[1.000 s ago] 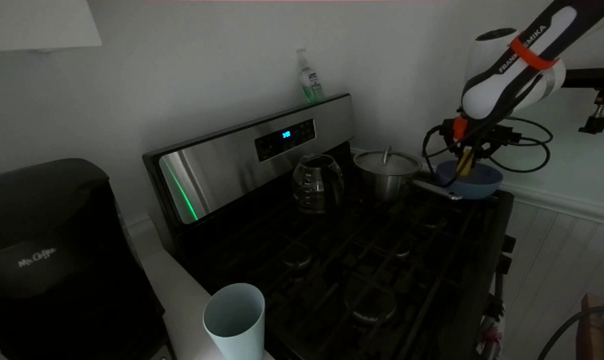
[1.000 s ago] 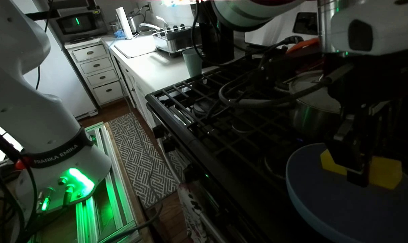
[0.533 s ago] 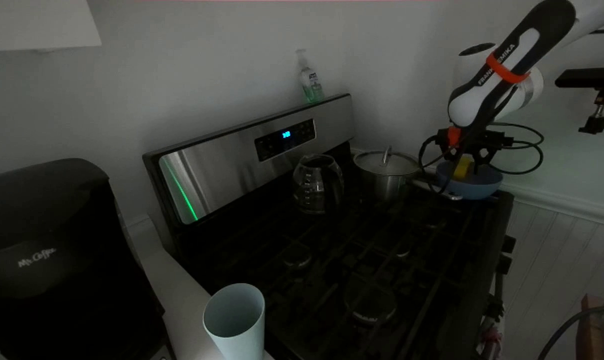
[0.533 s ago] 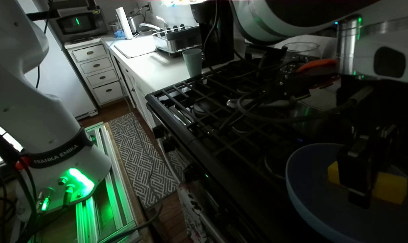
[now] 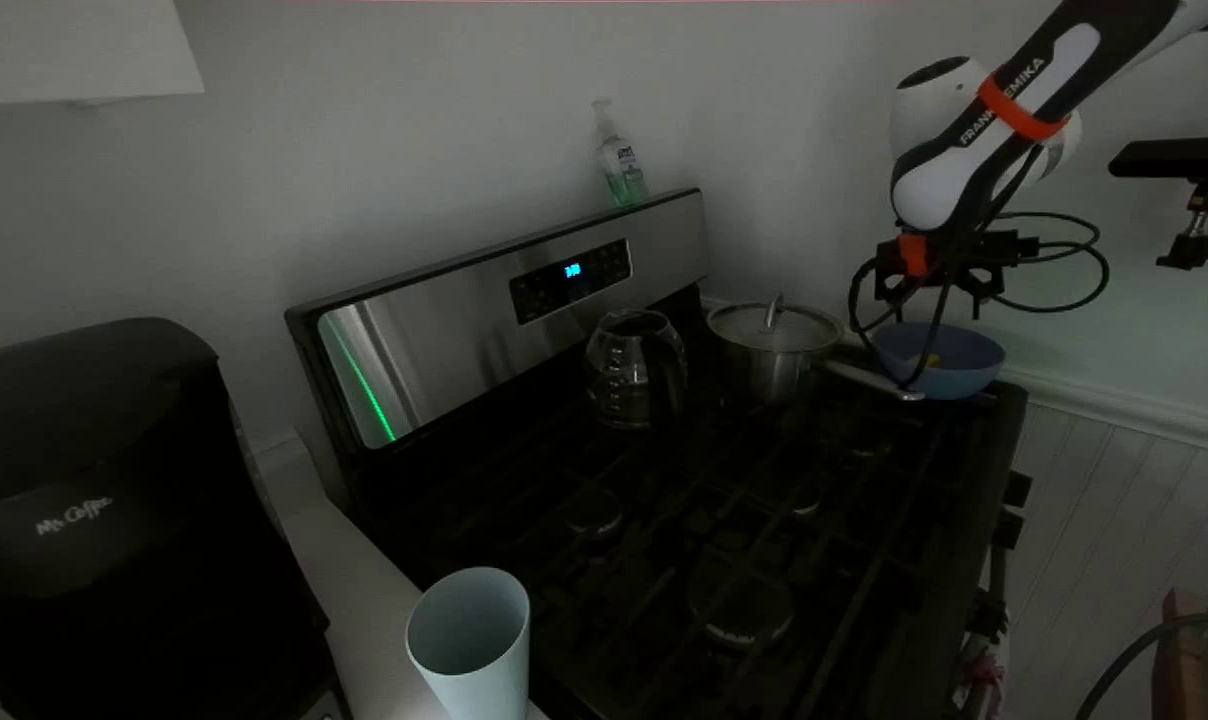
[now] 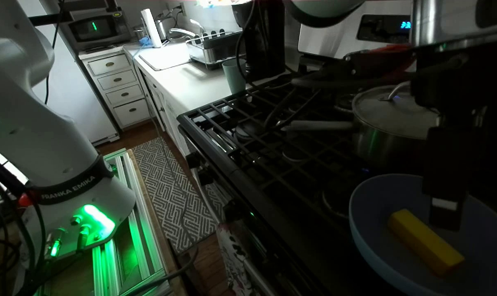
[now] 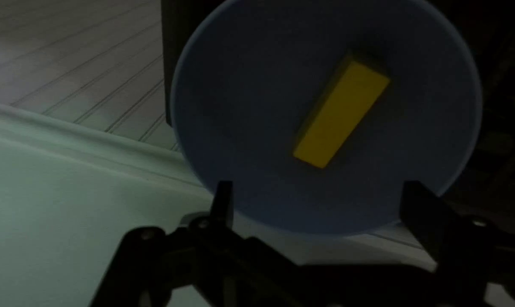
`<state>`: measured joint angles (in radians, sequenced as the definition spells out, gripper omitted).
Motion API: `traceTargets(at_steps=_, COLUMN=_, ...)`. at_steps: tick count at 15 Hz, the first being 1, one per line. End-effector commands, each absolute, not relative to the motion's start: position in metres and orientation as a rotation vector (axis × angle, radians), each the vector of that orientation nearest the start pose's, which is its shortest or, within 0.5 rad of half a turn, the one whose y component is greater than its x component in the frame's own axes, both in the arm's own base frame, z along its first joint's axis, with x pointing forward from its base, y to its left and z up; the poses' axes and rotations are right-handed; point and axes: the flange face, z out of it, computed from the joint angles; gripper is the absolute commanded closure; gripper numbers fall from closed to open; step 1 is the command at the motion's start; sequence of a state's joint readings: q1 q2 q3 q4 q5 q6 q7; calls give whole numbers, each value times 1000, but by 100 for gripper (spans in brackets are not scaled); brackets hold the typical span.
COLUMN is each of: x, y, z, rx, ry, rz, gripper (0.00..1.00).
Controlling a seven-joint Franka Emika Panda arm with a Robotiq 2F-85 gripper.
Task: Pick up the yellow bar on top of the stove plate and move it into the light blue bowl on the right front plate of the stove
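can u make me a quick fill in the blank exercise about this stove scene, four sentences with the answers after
The bar lying in the light blue bowl is coloured ____.
The gripper is not shut but ____.
The stove shows digits that glow ____.
The lettering on the black machine reads "Mr. ____".

Missing words, in order: yellow; open; blue; Coffee.

The stove (image 6: 281,185) lies dim; glare whitens the counter (image 6: 191,84).
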<state>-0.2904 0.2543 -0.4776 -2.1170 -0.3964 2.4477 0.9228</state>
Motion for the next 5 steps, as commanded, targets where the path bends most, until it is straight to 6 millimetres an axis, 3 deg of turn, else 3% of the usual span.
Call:
traceTargets(at_steps=1, x=400, y=-370, z=357, rx=-2892, ry=1962, rz=-171, gripper=0)
traceTargets(at_steps=4, x=383, y=-336, z=379, rx=-2993, ry=1713, rz=-219, gripper=0)
traceTargets(at_steps=5, x=405, y=-366, z=364, rx=-2932, ry=1871, rz=-193, gripper=0)
